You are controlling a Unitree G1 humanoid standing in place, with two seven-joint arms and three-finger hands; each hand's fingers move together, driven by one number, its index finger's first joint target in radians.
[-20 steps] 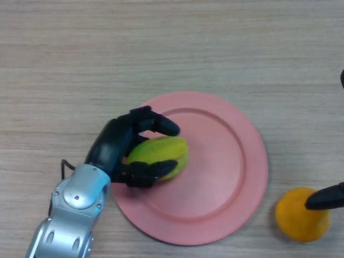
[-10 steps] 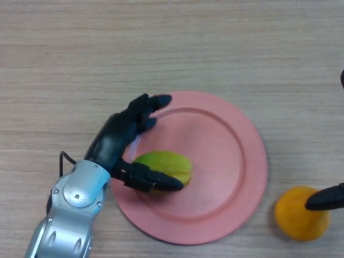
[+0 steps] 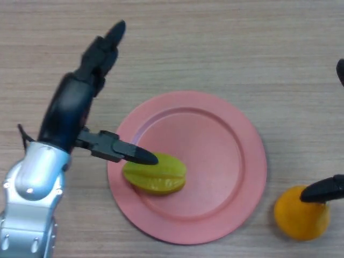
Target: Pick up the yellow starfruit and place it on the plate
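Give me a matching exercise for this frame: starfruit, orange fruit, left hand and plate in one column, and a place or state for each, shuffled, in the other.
Things:
1. starfruit
2. orange fruit
3. left hand
4. plate

Places or states:
A. open, fingers straight and spread, holding nothing
B. on the table right of the plate, partly under the right hand's dark tip
C. pink and round, lying flat on the wooden table
D. lying on the plate's left part

Pairs: 1-D, 2-B, 3-A, 4-C

Starfruit [image 3: 155, 174] lies on plate [image 3: 215, 161], left hand [image 3: 72, 107] open.
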